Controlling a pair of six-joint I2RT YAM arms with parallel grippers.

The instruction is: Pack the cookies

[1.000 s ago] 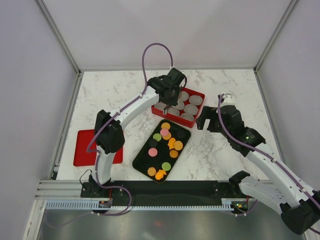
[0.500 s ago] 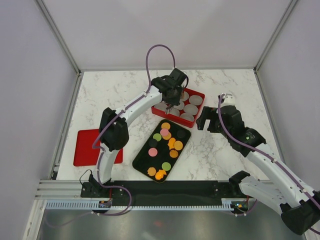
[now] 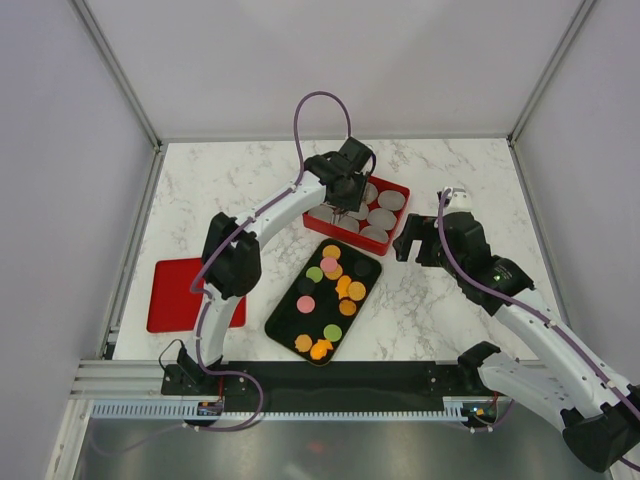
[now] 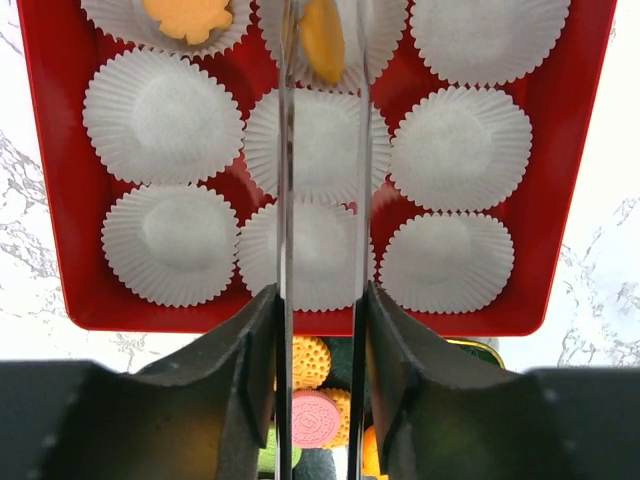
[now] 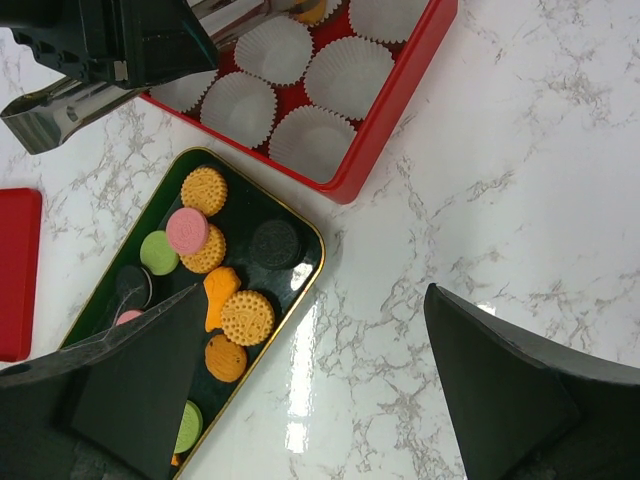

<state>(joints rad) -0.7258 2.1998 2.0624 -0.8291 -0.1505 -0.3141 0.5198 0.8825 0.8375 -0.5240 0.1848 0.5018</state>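
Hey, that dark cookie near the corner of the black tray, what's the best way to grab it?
Pinch the dark cookie across its round edge, coming straight down from above. It lies flat, so only the rim offers opposing faces. It sits alone with bare tray around it, which probably leaves room for both fingers.
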